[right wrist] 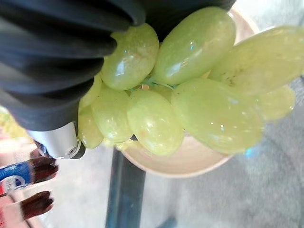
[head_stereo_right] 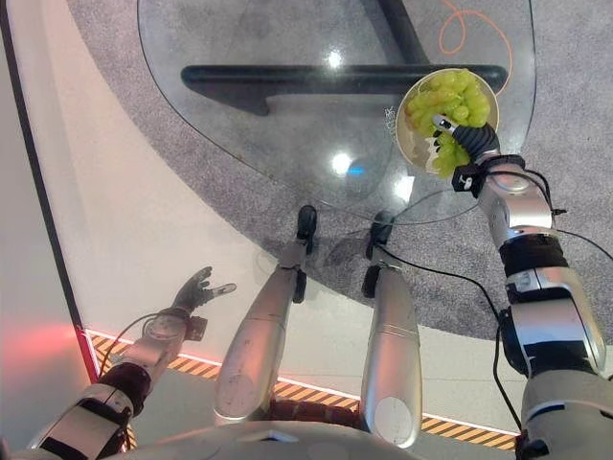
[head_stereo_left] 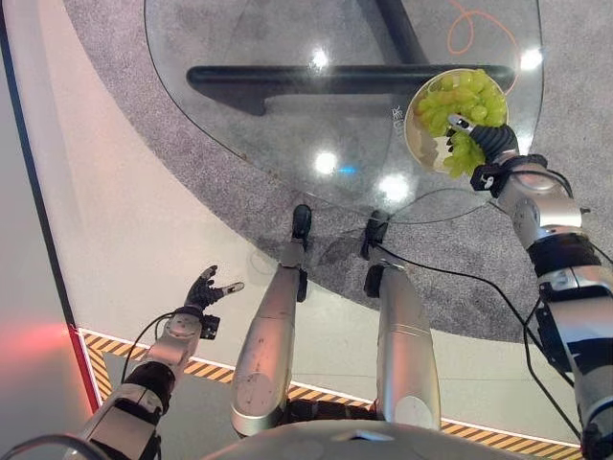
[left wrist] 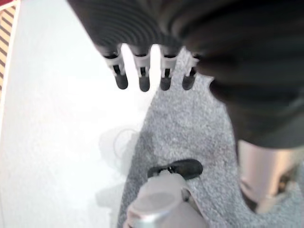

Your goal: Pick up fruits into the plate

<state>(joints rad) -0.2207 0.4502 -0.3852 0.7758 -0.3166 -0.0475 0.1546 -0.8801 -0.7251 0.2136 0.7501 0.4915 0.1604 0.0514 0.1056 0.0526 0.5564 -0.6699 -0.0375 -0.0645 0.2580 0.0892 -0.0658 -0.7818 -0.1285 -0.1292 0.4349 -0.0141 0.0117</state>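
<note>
A cream plate (head_stereo_left: 414,134) piled with green grapes (head_stereo_left: 462,94) sits at the right side of the round glass table (head_stereo_left: 249,57). My right hand (head_stereo_left: 490,142) is over the plate's near rim, fingers curled on a bunch of green grapes (head_stereo_left: 464,153) that hangs across the rim. In the right wrist view the bunch (right wrist: 190,95) presses against the palm, with the plate (right wrist: 190,161) just beneath it. My left hand (head_stereo_left: 205,287) hangs low at the left over the pale floor, fingers spread and holding nothing; its straight fingers (left wrist: 142,78) point at the floor.
A black bar of the table's base (head_stereo_left: 335,77) shows through the glass. An orange cable (head_stereo_left: 465,29) shows within the table's outline, just behind the plate. Yellow-black striped tape (head_stereo_left: 96,355) marks the floor near my left arm.
</note>
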